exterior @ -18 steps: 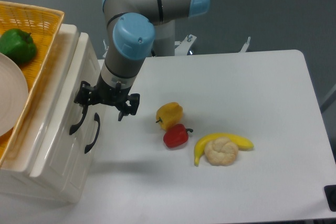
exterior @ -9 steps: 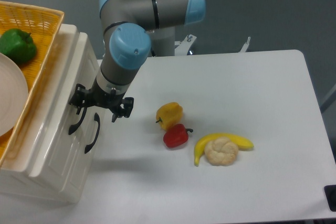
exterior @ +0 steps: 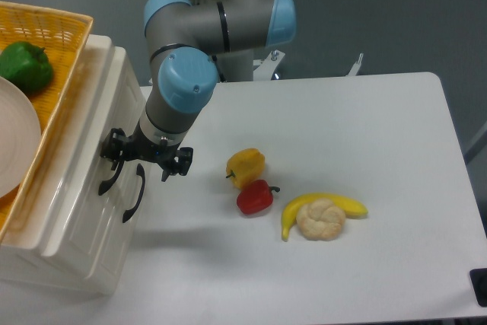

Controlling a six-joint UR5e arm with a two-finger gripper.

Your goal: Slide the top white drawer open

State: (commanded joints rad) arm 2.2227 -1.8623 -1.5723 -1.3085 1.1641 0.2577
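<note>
The small white cabinet (exterior: 72,226) stands at the left with its front facing right. Its top white drawer (exterior: 93,159) sits flush with the front, and its curved black handle (exterior: 109,180) is the one nearer the cabinet top. The lower drawer's black handle (exterior: 135,194) is just to the right of it. My gripper (exterior: 147,159) is open right at the cabinet front. One of its black fingers (exterior: 115,147) is over the upper end of the top handle, the other on the table side. Nothing is held.
A yellow wicker basket (exterior: 65,43) on the cabinet holds a green pepper (exterior: 25,66) and a white plate (exterior: 14,138). On the table lie a yellow pepper (exterior: 246,165), a red pepper (exterior: 255,198), a banana (exterior: 351,205) and a bread roll (exterior: 320,220).
My gripper has shifted a little to the left, closer to the cabinet front and the top handle. The drawers have not moved.
</note>
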